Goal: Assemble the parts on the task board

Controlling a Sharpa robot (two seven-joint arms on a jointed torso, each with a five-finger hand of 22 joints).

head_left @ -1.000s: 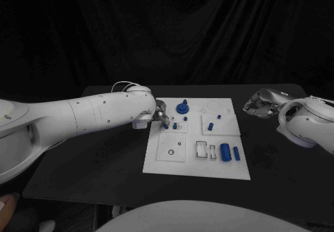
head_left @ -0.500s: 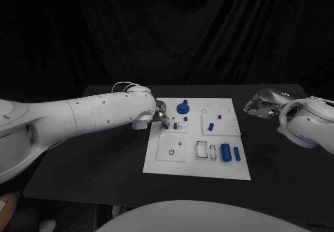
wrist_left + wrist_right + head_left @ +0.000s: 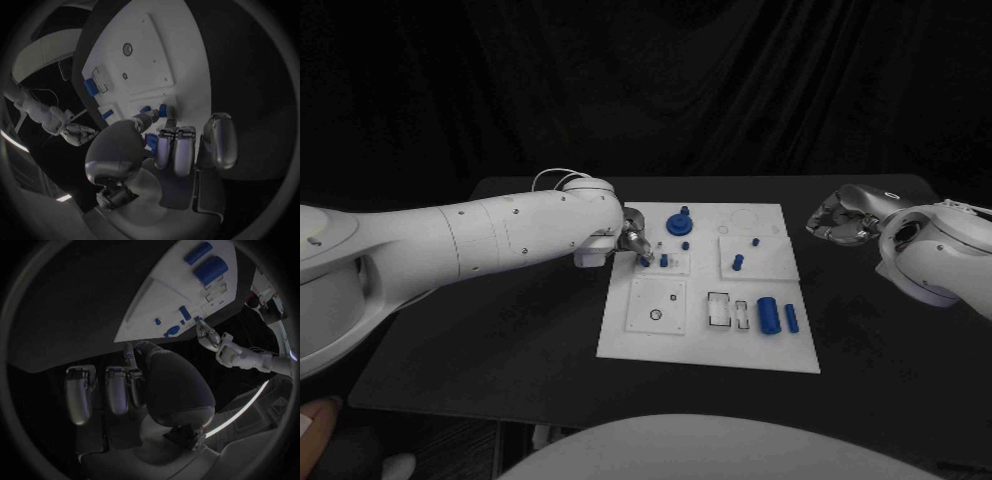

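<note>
Looking down from the head, we see our left hand (image 3: pixel 635 243) at the white board's (image 3: pixel 675 340) far left edge, fingertips on a small blue peg (image 3: pixel 662 261). Our left wrist shows thumb and finger pinching it; a tilt could jam it. Our right hand (image 3: pixel 134 382), curled on nothing, waits well apart.

Overhead head view, two wrist fisheyes
</note>
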